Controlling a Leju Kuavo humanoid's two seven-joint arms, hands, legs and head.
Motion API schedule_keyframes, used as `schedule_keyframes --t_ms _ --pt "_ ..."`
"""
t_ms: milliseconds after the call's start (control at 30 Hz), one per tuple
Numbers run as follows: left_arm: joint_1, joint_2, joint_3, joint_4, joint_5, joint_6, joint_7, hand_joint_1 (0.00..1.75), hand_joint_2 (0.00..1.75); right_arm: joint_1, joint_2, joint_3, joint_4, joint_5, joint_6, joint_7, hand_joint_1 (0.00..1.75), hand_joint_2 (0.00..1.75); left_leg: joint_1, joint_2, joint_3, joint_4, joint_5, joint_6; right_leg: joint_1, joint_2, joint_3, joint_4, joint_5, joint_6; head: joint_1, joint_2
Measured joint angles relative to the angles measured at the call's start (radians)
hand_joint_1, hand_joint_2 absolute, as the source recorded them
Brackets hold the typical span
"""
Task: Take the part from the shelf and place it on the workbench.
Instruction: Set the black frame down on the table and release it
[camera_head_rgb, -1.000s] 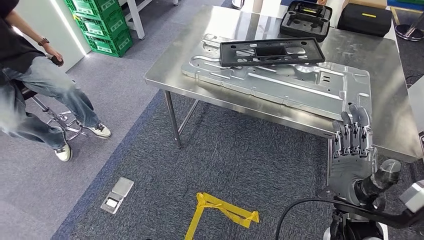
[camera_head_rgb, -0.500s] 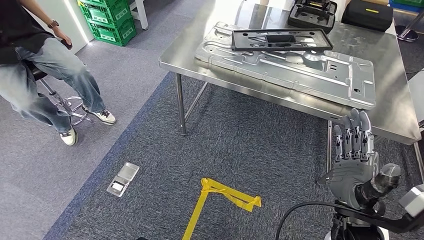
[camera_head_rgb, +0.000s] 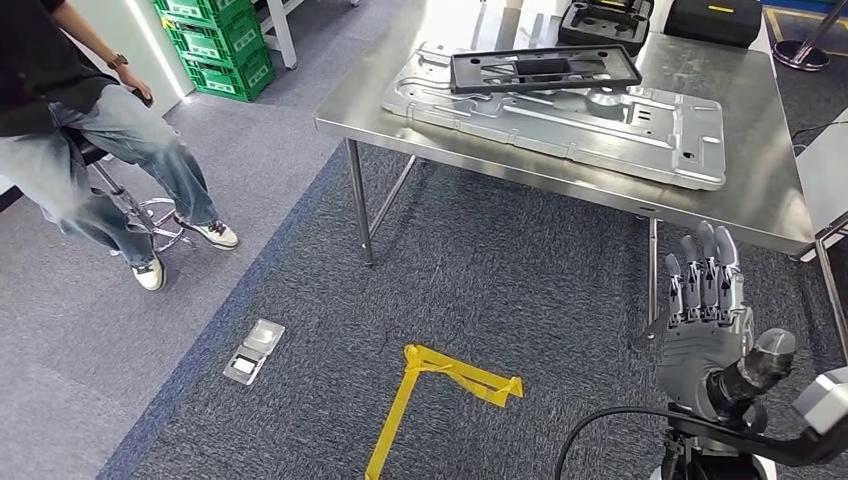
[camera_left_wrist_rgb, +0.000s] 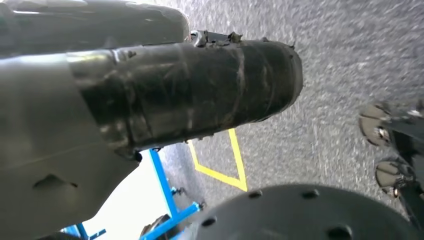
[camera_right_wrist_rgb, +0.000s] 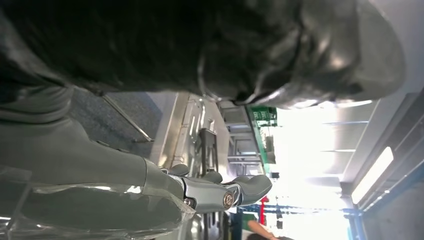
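I have the right hand (camera_head_rgb: 703, 325) raised in front of me in the head view, fingers (camera_head_rgb: 700, 270) straight, side by side and slightly apart, holding nothing. Ahead of its fingertips stands the steel tabletop (camera_head_rgb: 760, 185), its near edge just beyond them. On it, further out from the hand and a little to its left, lies the large stamped metal panel (camera_head_rgb: 600, 125), flat, with the black plastic frame (camera_head_rgb: 545, 68) resting on the panel's far part. Past those, at the tabletop's back, sit a black moulded part (camera_head_rgb: 605, 20) and a black case (camera_head_rgb: 715, 20).

The left hand (camera_left_wrist_rgb: 190, 95) fills the left wrist view as a dark taped shape over grey carpet; I cannot tell whether it is spread or closed.

On the carpet well to the left of the right hand is yellow tape (camera_head_rgb: 445, 385), and further left a small silver scale (camera_head_rgb: 255, 350). A person (camera_head_rgb: 90, 130) sits on a stool far off to the left, beside green crates (camera_head_rgb: 215, 45).
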Motion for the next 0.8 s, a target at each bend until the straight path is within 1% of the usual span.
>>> schedule_keyframes --t_ms 33,67,100,133,167,200,233,267,300,333,400,433,467,500,533,567,600,633,667,700,733,767,800 --pt "0.0 0.001 0.0 0.0 0.0 -0.001 0.0 0.0 0.0 0.002 0.0 0.0 0.002 -0.009 0.001 0.0 0.0 0.0 0.002 -0.002 0.04 -0.054 0.027 -0.003 -0.002 0.002 -0.004 0.006 0.002 0.003 0.0 0.0" --pt "0.0 0.001 0.0 0.0 0.0 -0.001 0.0 0.0 0.0 0.003 0.0 0.0 0.004 -0.02 0.001 -0.001 0.0 0.0 0.006 -0.014 0.089 -0.126 0.042 -0.005 -0.004 0.005 -0.011 0.014 0.001 0.008 0.0 0.0" --pt "0.001 0.001 0.0 0.0 0.0 -0.001 0.0 0.0 0.0 0.003 -0.001 0.0 0.005 -0.029 0.002 -0.002 0.0 0.0 0.008 -0.029 0.13 -0.19 0.052 -0.004 -0.005 0.01 -0.02 0.025 0.001 0.014 0.0 0.0" --pt "0.003 0.001 0.0 0.0 0.001 -0.002 0.0 0.0 0.0 0.003 -0.001 -0.001 0.007 -0.036 0.002 -0.004 0.0 0.0 0.01 -0.04 0.155 -0.231 0.052 -0.001 -0.005 0.015 -0.029 0.035 0.0 0.02 0.0 0.0" --pt "0.006 0.001 0.0 0.0 0.001 -0.002 0.0 0.0 0.0 0.003 -0.002 -0.001 0.008 -0.043 0.002 -0.006 0.0 0.0 0.01 -0.048 0.164 -0.25 0.045 0.005 -0.005 0.022 -0.038 0.042 0.001 0.026 0.0 0.0" --pt "0.008 0.001 0.0 0.0 0.002 -0.002 0.0 0.0 0.0 0.005 -0.004 -0.002 0.01 -0.047 0.002 -0.007 0.0 0.0 0.008 -0.043 0.163 -0.252 0.045 0.012 -0.005 0.03 -0.044 0.046 0.003 0.032 0.0 0.0" --pt "0.01 0.001 0.0 0.0 0.002 -0.002 -0.001 0.0 0.0 0.007 -0.006 -0.002 0.012 -0.051 0.002 -0.008 0.0 0.0 0.01 -0.034 0.161 -0.254 0.044 0.019 -0.005 0.037 -0.048 0.049 0.004 0.037 0.0 0.0" --pt "0.009 -0.001 0.0 0.0 0.002 -0.002 -0.002 0.0 0.0 0.009 -0.008 -0.003 0.013 -0.054 0.002 -0.008 0.0 0.0 0.011 -0.025 0.159 -0.255 0.045 0.027 -0.005 0.04 -0.055 0.059 -0.002 0.042 0.001 0.0" --pt "0.008 -0.004 0.0 0.0 0.003 -0.002 -0.003 0.0 0.0 0.01 -0.011 -0.004 0.014 -0.056 0.002 -0.009 0.0 0.0 0.013 -0.016 0.157 -0.256 0.048 0.033 -0.006 0.04 -0.07 0.086 -0.017 0.047 0.003 0.0" --pt "0.007 -0.008 0.0 0.0 0.004 -0.002 -0.003 0.0 0.0 0.012 -0.013 -0.005 0.016 -0.059 0.002 -0.011 0.0 0.0 0.014 -0.008 0.155 -0.258 0.05 0.039 -0.007 0.037 -0.095 0.133 -0.043 0.053 0.006 0.0" --pt "0.006 -0.017 0.002 0.0 0.007 0.001 -0.003 0.0 0.0 0.022 -0.017 -0.006 0.022 -0.065 0.0 -0.018 0.0 0.0 0.012 0.006 0.147 -0.258 0.054 0.046 -0.012 0.029 -0.166 0.273 -0.104 0.063 0.009 0.0" --pt "0.007 -0.02 0.004 0.0 0.009 0.003 -0.003 0.0 0.0 0.03 -0.018 -0.008 0.027 -0.068 -0.002 -0.023 0.0 0.0 0.011 0.014 0.144 -0.258 0.055 0.048 -0.014 0.026 -0.195 0.331 -0.121 0.065 0.009 0.0" --pt "0.008 -0.022 0.006 0.0 0.01 0.004 -0.004 0.0 0.0 0.039 -0.019 -0.01 0.032 -0.07 -0.003 -0.029 0.0 0.0 0.009 0.021 0.142 -0.258 0.056 0.049 -0.015 0.024 -0.208 0.355 -0.12 0.065 0.009 0.0" --pt "0.009 -0.024 0.007 0.0 0.011 0.005 -0.005 0.0 0.0 0.047 -0.019 -0.012 0.037 -0.07 -0.004 -0.034 0.0 0.0 0.008 0.029 0.142 -0.258 0.056 0.05 -0.015 0.022 -0.2 0.339 -0.101 0.062 0.009 0.0" --pt "0.009 -0.025 0.009 0.0 0.012 0.005 -0.005 0.0 0.0 0.051 -0.019 -0.015 0.041 -0.07 -0.004 -0.038 0.0 0.0 0.005 0.037 0.143 -0.258 0.056 0.05 -0.014 0.016 -0.173 0.284 -0.068 0.056 0.009 0.0" --pt "0.009 -0.025 0.01 0.0 0.012 0.005 -0.006 0.0 0.0 0.053 -0.019 -0.017 0.044 -0.07 -0.005 -0.041 0.0 0.0 0.003 0.045 0.144 -0.258 0.056 0.05 -0.011 0.002 -0.134 0.208 -0.033 0.045 0.009 0.0" --pt "0.008 -0.025 0.011 0.0 0.012 0.005 -0.006 0.0 0.0 0.054 -0.019 -0.02 0.046 -0.069 -0.006 -0.043 0.0 0.0 -0.001 0.053 0.145 -0.257 0.055 0.048 -0.005 -0.021 -0.097 0.135 -0.009 0.035 0.009 0.0" --pt "0.008 -0.025 0.013 0.0 0.013 0.005 -0.006 0.0 0.0 0.054 -0.019 -0.022 0.048 -0.068 -0.007 -0.045 0.0 0.0 -0.003 0.061 0.145 -0.258 0.055 0.046 0.001 -0.04 -0.072 0.082 0.005 0.026 0.008 0.0" --pt "0.009 -0.025 0.014 0.0 0.014 0.005 -0.006 0.0 0.0 0.056 -0.019 -0.025 0.051 -0.067 -0.01 -0.048 0.0 0.0 -0.005 0.07 0.146 -0.258 0.055 0.042 0.006 -0.052 -0.06 0.054 0.009 0.02 0.008 0.0" --pt "0.009 -0.026 0.016 0.0 0.016 0.005 -0.007 0.0 0.0 0.062 -0.019 -0.028 0.054 -0.067 -0.012 -0.052 0.0 0.0 -0.005 0.079 0.147 -0.26 0.054 0.037 0.009 -0.052 -0.059 0.046 0.007 0.018 0.008 0.0" --pt "0.009 -0.026 0.019 0.0 0.019 0.006 -0.009 0.0 0.0 0.07 -0.019 -0.033 0.06 -0.069 -0.014 -0.058 0.0 0.0 -0.004 0.089 0.151 -0.263 0.054 0.032 0.009 -0.04 -0.059 0.041 0.01 0.018 0.008 0.0" --pt "0.009 -0.026 0.021 0.0 0.021 0.007 -0.011 0.0 0.0 0.081 -0.019 -0.038 0.066 -0.073 -0.013 -0.065 0.0 0.0 -0.003 0.088 0.154 -0.263 0.051 0.026 0.007 -0.03 -0.053 0.032 0.016 0.017 0.008 0.0" --pt "0.009 -0.026 0.023 0.0 0.022 0.008 -0.013 0.0 0.0 0.091 -0.019 -0.045 0.074 -0.077 -0.01 -0.073 0.0 0.0 -0.002 0.076 0.152 -0.25 0.039 0.021 0.004 -0.02 -0.046 0.022 0.023 0.015 0.008 0.0"
